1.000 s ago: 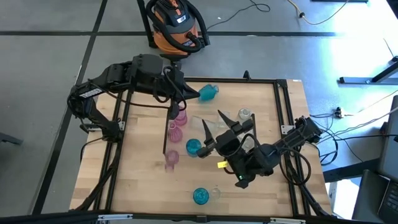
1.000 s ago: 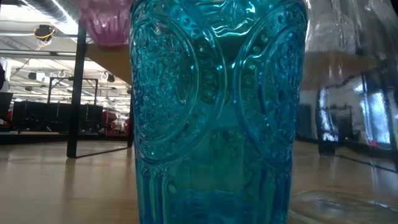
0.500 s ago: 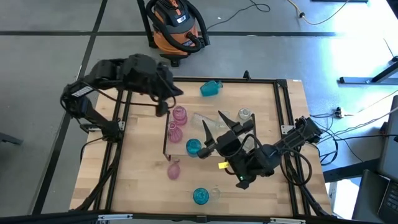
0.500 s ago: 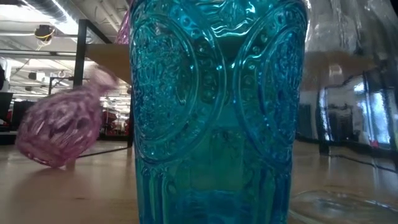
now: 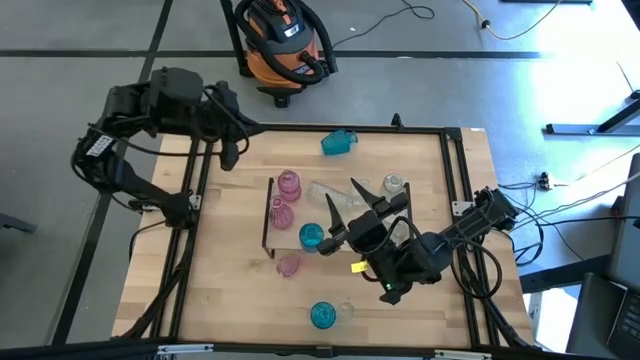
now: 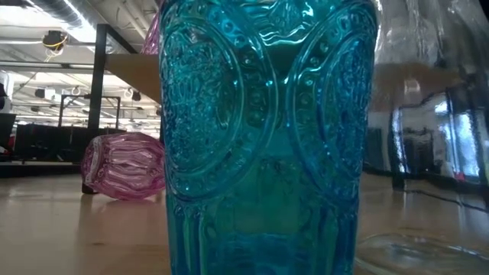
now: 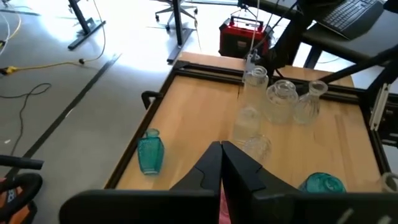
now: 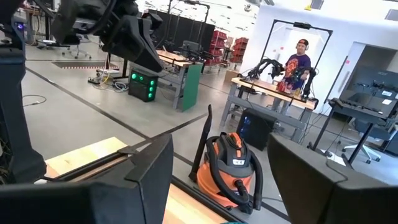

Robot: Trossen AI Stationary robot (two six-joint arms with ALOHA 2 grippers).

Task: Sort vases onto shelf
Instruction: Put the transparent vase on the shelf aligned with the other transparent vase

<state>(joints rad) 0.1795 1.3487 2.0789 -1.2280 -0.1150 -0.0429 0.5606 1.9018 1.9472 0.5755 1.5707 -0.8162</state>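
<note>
The left gripper (image 5: 228,158) hung above the counter's (image 5: 230,290) edge at about ten o'clock in the high view, its fingers (image 7: 208,168) pressed together with nothing between them. The right gripper (image 5: 345,200) sat near the middle of the counter, its fingers over the shelf (image 5: 268,215), its two fingers (image 5: 333,212) spread well apart; nothing could be seen held between them (though the arm's own bulk hid part of the gap).

The shelf stood across the middle, seen from above as a broad board with a dark frame at each end. Two pink vases (image 5: 288,184) stood upright on it, at its left end. A third pink vase (image 5: 289,264) lay on its side on the counter just off the shelf's front-left corner, between seven and eight o'clock from it; the low view showed the same pink vase (image 6: 126,166) tipped over beside a dark upright.

A teal vase (image 5: 312,236) stood on the shelf, near the right gripper's fingers. Another teal vase (image 5: 338,143) lay at the counter's far edge, at twelve o'clock, and a third (image 5: 322,315) stood near the front edge at six o'clock, filling most of the low view (image 6: 267,137). Clear vases (image 7: 280,99) clustered right of centre, probably three or four of them, and one small clear vase (image 5: 395,184) stood at two o'clock from the right gripper.
</note>
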